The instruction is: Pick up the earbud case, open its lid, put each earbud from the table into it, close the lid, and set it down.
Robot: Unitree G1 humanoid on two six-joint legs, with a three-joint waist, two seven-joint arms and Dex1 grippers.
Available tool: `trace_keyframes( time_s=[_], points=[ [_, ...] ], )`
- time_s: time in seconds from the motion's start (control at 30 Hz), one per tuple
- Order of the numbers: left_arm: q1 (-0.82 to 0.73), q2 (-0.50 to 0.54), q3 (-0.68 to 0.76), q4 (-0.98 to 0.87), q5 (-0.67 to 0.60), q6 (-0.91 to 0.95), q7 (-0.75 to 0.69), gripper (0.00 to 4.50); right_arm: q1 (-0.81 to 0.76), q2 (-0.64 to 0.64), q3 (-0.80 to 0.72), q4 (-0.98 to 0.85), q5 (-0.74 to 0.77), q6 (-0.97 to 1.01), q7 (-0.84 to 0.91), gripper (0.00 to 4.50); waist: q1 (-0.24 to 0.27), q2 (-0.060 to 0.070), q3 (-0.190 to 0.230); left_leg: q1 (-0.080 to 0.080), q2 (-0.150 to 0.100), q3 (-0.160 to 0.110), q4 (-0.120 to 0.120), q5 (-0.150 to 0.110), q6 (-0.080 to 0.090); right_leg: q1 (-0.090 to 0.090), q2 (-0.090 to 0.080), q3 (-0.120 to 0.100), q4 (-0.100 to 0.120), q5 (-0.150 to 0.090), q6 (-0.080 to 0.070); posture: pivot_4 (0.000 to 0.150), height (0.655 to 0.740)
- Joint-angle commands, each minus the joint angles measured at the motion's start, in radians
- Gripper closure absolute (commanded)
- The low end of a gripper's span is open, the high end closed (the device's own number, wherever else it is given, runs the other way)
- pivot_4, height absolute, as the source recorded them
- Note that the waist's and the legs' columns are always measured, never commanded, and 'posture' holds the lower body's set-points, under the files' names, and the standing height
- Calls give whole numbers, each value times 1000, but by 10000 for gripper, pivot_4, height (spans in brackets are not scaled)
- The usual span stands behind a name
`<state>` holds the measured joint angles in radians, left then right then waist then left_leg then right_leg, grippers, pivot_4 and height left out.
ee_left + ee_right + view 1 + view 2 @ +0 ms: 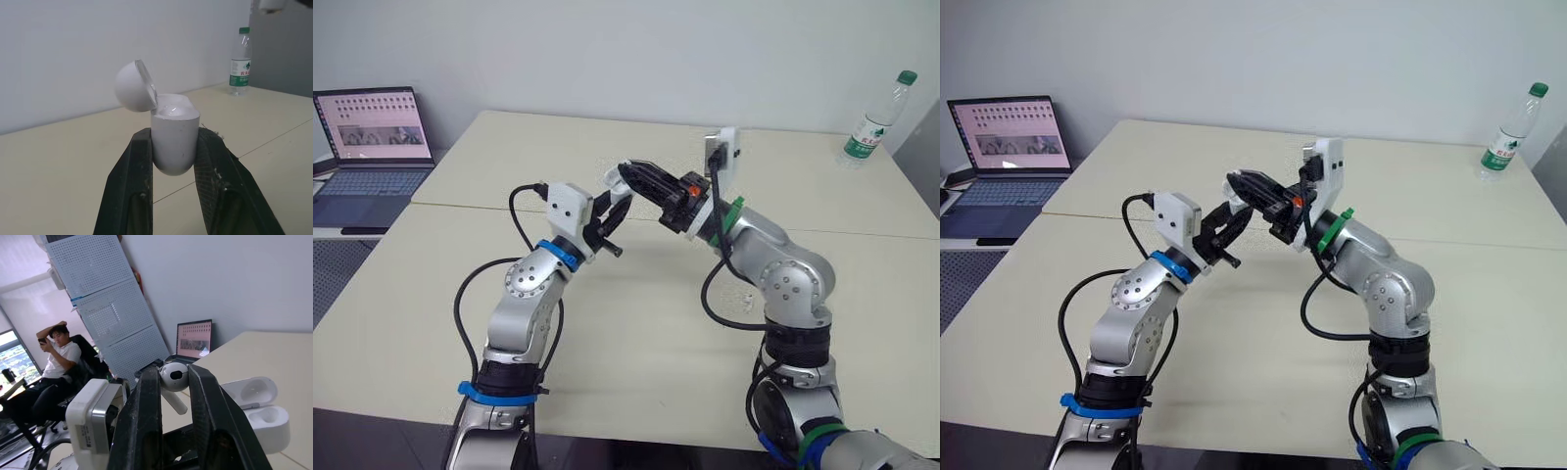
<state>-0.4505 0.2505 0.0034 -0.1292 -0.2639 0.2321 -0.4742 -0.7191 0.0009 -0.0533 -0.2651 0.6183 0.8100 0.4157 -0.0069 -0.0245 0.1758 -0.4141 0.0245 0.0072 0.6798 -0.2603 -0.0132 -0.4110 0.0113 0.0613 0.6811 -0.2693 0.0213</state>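
Left pincer clamps the earbud case, lid flipped open; right pincer grips a white earbud just beside it, above the counter.

An open laptop sits left of the table, a water bottle on its far right.

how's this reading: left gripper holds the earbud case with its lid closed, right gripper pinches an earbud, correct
Not quite: the lid is open, swung back on its hinge, as the left wrist view shows. The rest stands: the left gripper holds the earbud case, and the right gripper pinches an earbud.
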Motion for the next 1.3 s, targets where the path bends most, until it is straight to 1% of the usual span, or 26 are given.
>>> trace_keyframes(
  time_s=[0.03, 0.43, 0.73, 0.93, 1.07, 1.17, 1.23, 1.3],
  points=[
    [-23, 0, -10, -53, -12, -2, -10, 37232, -2, -9, 26, 14, -38, -75, -4, 41043, -4, 0, 0, 0, 1, 0, 0, 0, 0, 0, 2, 0, 0, 0, 0, 1500, 7400],
    [-24, -8, -24, -77, -16, 8, -17, 37232, 18, -17, 73, 106, -112, -161, -20, 41043, -23, 0, 0, 0, 3, 0, 0, 0, 0, 0, 4, 1, 0, 0, 0, 1500, 7400],
    [-16, -1, -20, -89, -19, 10, -15, 37232, 63, -60, 116, 86, -139, -151, -5, 41043, -23, 0, 0, 0, 3, 0, 0, 0, 0, 0, 4, 2, 0, 0, 0, 1500, 7400],
    [-14, 2, -23, -96, -18, 11, -14, 37232, 61, -68, 118, 90, -142, -165, -8, 20231, -23, 0, 0, 0, 3, 0, 0, 0, 0, 0, 4, 2, 0, 0, 0, 1500, 7400],
    [-11, 2, -25, -96, -17, 11, -14, 37232, 50, -69, 99, 92, -129, -184, 0, 20231, -23, 0, 0, 0, 3, 0, 0, 0, 0, 0, 4, 2, -1, 0, 0, 1500, 7400],
    [-5, 5, -22, -92, -16, 9, -16, 37232, 42, -87, 50, 60, -65, -190, 44, 20231, -23, 0, 0, 0, 3, 0, 0, 0, 0, 0, 4, 2, -1, 0, 0, 1500, 7400],
    [2, 10, -18, -90, -14, 8, -16, 37232, 34, -140, 7, 31, -17, -152, 78, 20231, -21, 0, 0, 0, 3, 0, 0, 0, 0, 0, 4, 2, -1, 0, 0, 1500, 7400],
    [7, 14, -15, -94, -13, 8, -15, 37232, 28, -239, -37, 14, 18, -94, 111, 20231, -20, 0, 0, -1, 2, 0, 0, 0, 0, 0, 4, 1, -1, 0, 0, 1500, 7400]
  ],
)
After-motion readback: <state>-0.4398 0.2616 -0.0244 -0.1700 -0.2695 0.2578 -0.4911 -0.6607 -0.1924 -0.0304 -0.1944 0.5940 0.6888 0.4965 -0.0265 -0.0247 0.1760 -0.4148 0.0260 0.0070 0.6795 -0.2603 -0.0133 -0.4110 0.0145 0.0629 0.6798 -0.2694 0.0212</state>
